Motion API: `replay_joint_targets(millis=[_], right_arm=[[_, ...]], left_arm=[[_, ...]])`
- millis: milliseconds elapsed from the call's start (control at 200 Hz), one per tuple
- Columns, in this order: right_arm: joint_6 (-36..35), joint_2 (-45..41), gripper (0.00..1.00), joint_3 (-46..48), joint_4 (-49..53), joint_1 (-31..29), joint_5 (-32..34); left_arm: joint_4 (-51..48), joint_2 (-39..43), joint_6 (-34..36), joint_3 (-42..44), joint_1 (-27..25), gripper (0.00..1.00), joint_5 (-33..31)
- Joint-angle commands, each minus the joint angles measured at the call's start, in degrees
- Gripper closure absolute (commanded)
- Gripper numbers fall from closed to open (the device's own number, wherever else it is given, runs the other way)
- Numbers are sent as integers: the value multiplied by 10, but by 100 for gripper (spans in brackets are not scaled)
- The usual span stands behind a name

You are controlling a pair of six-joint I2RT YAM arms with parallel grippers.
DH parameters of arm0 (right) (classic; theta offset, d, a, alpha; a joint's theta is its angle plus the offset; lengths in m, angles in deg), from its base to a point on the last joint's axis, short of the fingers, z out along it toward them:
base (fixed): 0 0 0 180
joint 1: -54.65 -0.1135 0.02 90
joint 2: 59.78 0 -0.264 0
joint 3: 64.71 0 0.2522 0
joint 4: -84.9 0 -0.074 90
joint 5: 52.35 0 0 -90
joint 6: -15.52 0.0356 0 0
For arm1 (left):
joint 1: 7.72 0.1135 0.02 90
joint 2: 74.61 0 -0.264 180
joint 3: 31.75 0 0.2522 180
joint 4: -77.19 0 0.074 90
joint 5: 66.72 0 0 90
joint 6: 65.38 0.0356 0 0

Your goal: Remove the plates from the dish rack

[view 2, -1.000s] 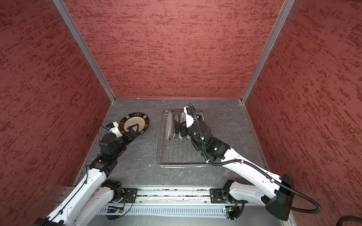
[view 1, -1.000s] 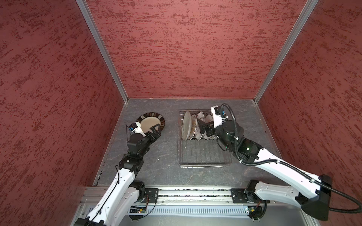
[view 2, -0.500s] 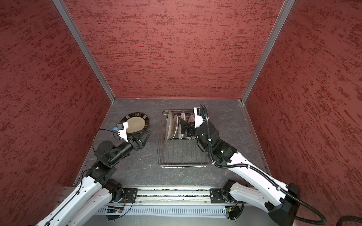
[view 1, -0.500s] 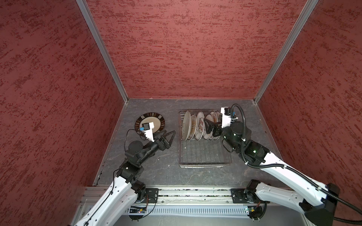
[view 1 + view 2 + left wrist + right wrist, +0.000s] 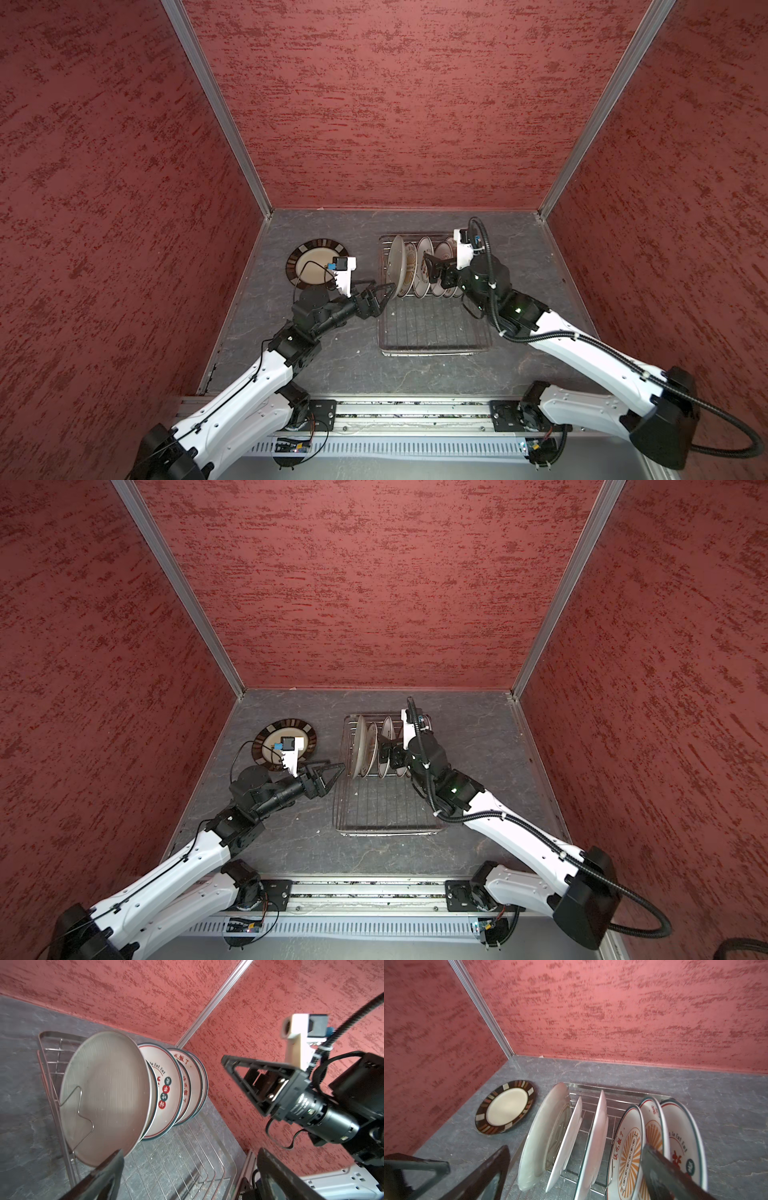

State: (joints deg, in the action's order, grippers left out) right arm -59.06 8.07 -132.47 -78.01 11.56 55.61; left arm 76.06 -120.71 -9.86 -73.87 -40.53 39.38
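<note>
Along the near edge of the grey surface [image 5: 332, 365] runs the mounting rail [image 5: 395, 415], and both arms reach away from it. A second ago the left gripper [image 5: 384, 293] hovered at the striped plate [image 5: 307, 266]. It has since swung right to the left rim of the dish rack [image 5: 432, 353]. Its jaws stand wide with nothing between them, tips just beside the lower edge of the large off-white plate [image 5: 397, 266].

The right gripper [image 5: 432, 270] remains over the row of plates, as before, also spread wide and empty. In the right wrist view one finger crosses in front of the printed plates [image 5: 629, 1147] and the other lies outside the off-white one; contact cannot be judged.

All these plates stand on edge across the rack's far part. A bent wire [image 5: 83, 1109] of the rack crosses the off-white plate's face on the left gripper's side.

Farther off, the striped plate lies flat near the far left corner, partly hidden by the left wrist camera [image 5: 345, 270]. Red walls [image 5: 395, 104] close the scene.
</note>
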Motion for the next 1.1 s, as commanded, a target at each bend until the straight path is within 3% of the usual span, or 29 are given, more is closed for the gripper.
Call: replay_joint_targets(millis=[0,205,476,752,1097], right_arm=[[-8,24,1,-42,-3,11,4],[-2,71,1,-89,29,46,-55],[16,110,1,-113,73,53,3],[6,122,3,-116,75,53,11],[9,144,10,-122,87,52,28]], left_arm=[[10,2,-22,3,-3,1,-57],[46,2,-35,18,-9,1,-62],[63,-5,-51,32,-23,1,-115],[128,-12,-85,59,-26,1,-93],[140,-20,-73,63,-47,1,-101]])
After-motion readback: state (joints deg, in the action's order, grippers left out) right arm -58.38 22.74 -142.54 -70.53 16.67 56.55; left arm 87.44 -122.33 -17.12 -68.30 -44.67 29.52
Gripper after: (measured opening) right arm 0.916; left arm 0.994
